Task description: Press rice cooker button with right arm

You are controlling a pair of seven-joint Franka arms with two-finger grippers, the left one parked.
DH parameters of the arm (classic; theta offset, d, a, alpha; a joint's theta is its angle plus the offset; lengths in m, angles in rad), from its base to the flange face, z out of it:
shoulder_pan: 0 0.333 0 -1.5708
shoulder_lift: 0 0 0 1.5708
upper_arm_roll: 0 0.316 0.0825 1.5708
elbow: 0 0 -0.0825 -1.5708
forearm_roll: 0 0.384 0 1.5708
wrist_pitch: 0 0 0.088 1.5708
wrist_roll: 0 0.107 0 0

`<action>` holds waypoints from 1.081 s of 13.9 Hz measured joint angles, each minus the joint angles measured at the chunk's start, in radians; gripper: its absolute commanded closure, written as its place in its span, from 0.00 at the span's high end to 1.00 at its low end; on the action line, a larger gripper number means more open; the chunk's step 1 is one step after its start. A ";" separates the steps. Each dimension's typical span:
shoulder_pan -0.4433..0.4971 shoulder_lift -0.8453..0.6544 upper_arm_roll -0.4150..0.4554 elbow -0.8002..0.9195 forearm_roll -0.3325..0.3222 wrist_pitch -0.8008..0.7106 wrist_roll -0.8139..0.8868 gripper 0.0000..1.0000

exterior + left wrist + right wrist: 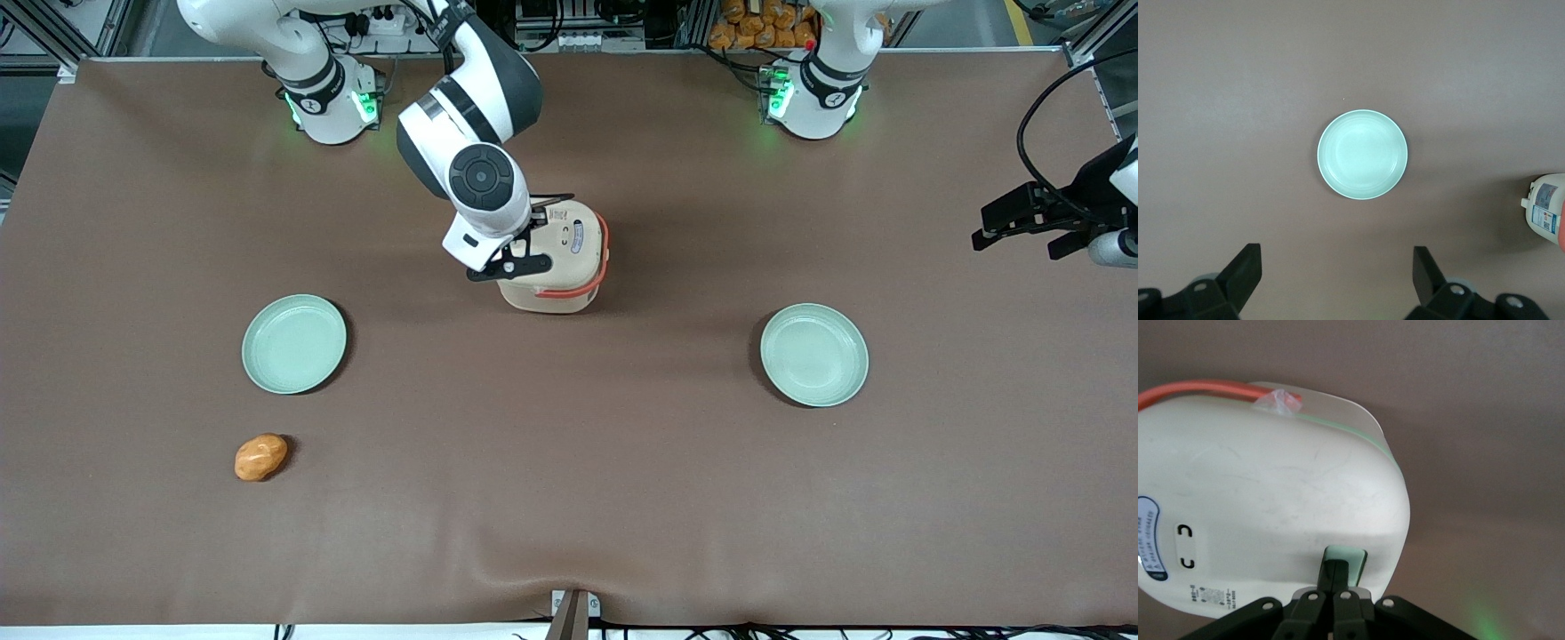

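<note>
Cream-beige plastic, smooth and faintly scuffed, makes up the rice cooker [562, 258], a small boxy thing with rounded corners, a thin pale green seam along its lid edge and an orange-red loop handle [597, 267] hugging its side. It stands near the middle of the table, nearer the arm bases than either plate. The right arm [471, 116], glossy white with a dark grey elbow and a round black wrist disc, leans down over it. Its black gripper [1333, 577] has both fingers drawn together into one narrow tip, and that tip rests right against a small pale green button [1346, 557] at the rounded edge of the cooker's lid. A printed label and two small slots sit on the lid close by. Matte brown cloth covers the table [569, 498], slightly rumpled at the edge closest to the front camera. Two round, shallow, pale green plates lie on it, one [294, 344] toward the working arm's end and one [813, 355] toward the parked arm's end. An orange-brown, glossy, lumpy object [260, 457] lies nearer the front camera than the first plate. Metal framing and cables ring the table.
</note>
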 measured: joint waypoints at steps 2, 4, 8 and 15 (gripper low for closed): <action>-0.014 -0.014 -0.003 0.027 0.000 -0.015 0.000 0.09; -0.031 -0.029 -0.005 0.074 0.000 -0.066 0.000 0.21; -0.069 -0.064 -0.006 0.155 0.000 -0.135 0.000 0.67; -0.218 -0.160 -0.008 0.224 -0.001 -0.249 -0.002 1.00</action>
